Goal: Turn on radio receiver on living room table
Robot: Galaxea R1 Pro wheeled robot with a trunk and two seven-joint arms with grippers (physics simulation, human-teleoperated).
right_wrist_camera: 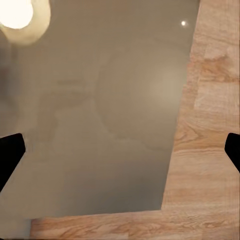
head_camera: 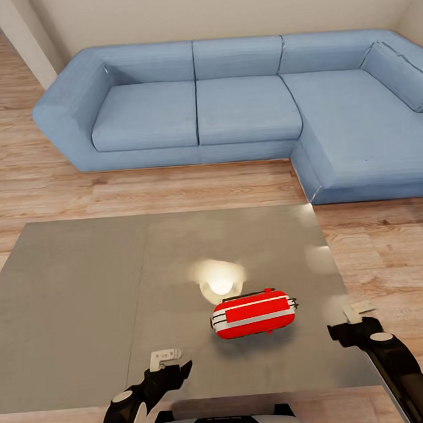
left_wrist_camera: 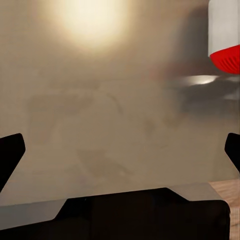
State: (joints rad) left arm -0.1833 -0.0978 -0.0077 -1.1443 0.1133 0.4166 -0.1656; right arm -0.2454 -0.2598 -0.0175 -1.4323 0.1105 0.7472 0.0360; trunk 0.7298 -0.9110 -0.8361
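The left gripper [head_camera: 165, 358] hovers over the near part of the grey table [head_camera: 73, 307], fingers spread apart and empty. The red radio receiver [head_camera: 253, 313] lies on the tabletop ahead of it, toward the right gripper [head_camera: 354, 315], touching neither. That gripper's fingers are also spread, holding nothing, above the table's edge by the wood floor [right_wrist_camera: 210, 125]. Beyond stands the blue sofa [head_camera: 242, 103].
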